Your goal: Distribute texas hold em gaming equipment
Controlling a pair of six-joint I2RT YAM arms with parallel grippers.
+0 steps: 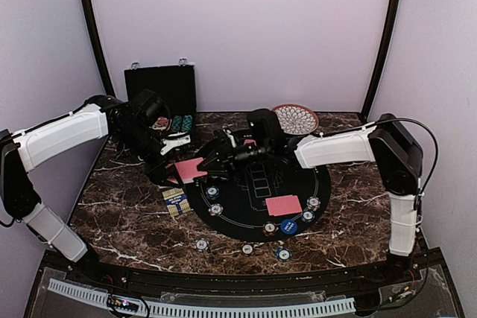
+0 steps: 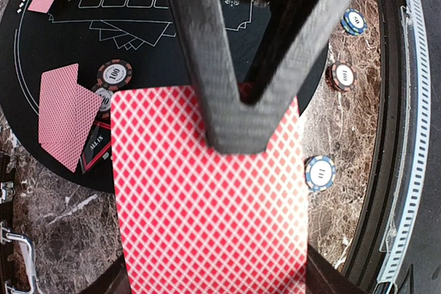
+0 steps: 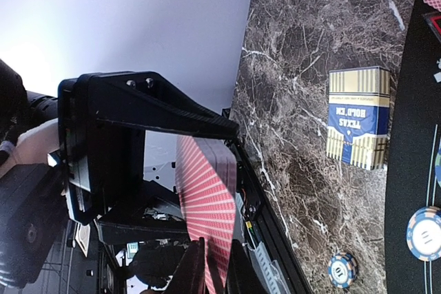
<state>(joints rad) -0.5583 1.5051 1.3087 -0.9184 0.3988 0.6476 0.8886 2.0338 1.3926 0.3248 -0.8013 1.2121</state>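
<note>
**Dealer:** How far along is the table?

**Me:** Partway, I'd judge. On the brown marble desk (image 1: 127, 221), the black round felt mat (image 1: 231, 214) already carries a face-down pair of red-backed cards (image 1: 284, 205) at its near-right side. My left wrist view shows a second pair (image 2: 65, 125) lying on the mat as well. There is also a blue round marker button (image 1: 289, 226) at the near rim and striped round chips (image 1: 212, 192) set around the mat. Three more chips (image 1: 247, 249) lie on the desk just off that rim. As for what's left, the black hinged case (image 1: 160, 87) at the back holds a teal chip stack (image 1: 182, 123). I can also see cards lying on the mat's left side.

**Dealer:** And in hand?

**Me:** My left jaws are clamped on a red diamond-backed card (image 2: 207, 225), or a thin stack, held above the mat's left edge. My right jaws straddle its edge, but I cannot tell whether they pinch it.

**Dealer:** Anything legible?

**Me:** The blue-and-cream card box (image 3: 362, 118) on the desk reads "TEXAS HOLD EM". One chip (image 2: 114, 74) reads "100". The other numerals are too small for me to be sure of.
</note>
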